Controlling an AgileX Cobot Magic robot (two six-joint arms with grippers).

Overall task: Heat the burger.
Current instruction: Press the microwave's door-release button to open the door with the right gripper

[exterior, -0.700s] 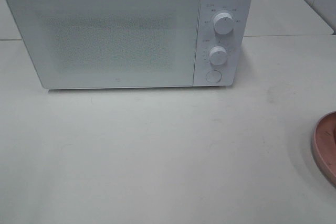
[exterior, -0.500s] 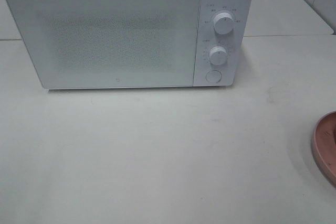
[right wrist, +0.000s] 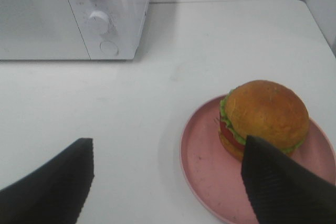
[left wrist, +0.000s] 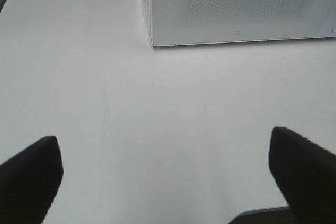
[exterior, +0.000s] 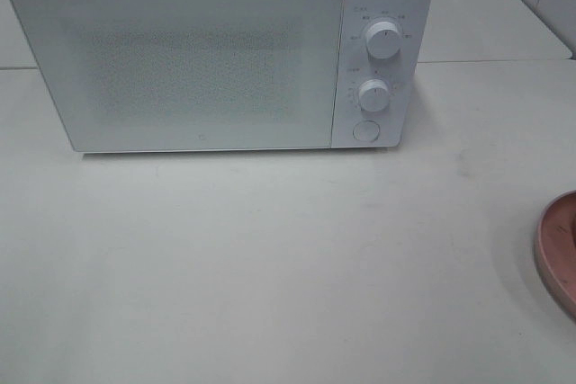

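Note:
The burger (right wrist: 265,116), with its golden-brown bun, green lettuce and red tomato, stands on a pink plate (right wrist: 205,166) in the right wrist view. My right gripper (right wrist: 168,145) is open above the table, one dark finger (right wrist: 278,187) overlapping the burger's near side in the picture; whether it touches I cannot tell. The white microwave (exterior: 207,51) stands at the back with its door shut. My left gripper (left wrist: 164,142) is open over bare table in front of the microwave (left wrist: 236,9), holding nothing. Neither gripper shows in the exterior high view.
Only the plate's rim (exterior: 558,249) shows at the right edge of the exterior high view. Two round dials (exterior: 383,40) and a round button (exterior: 365,130) sit on the microwave's right panel. The white table (exterior: 270,258) stretches in front of it.

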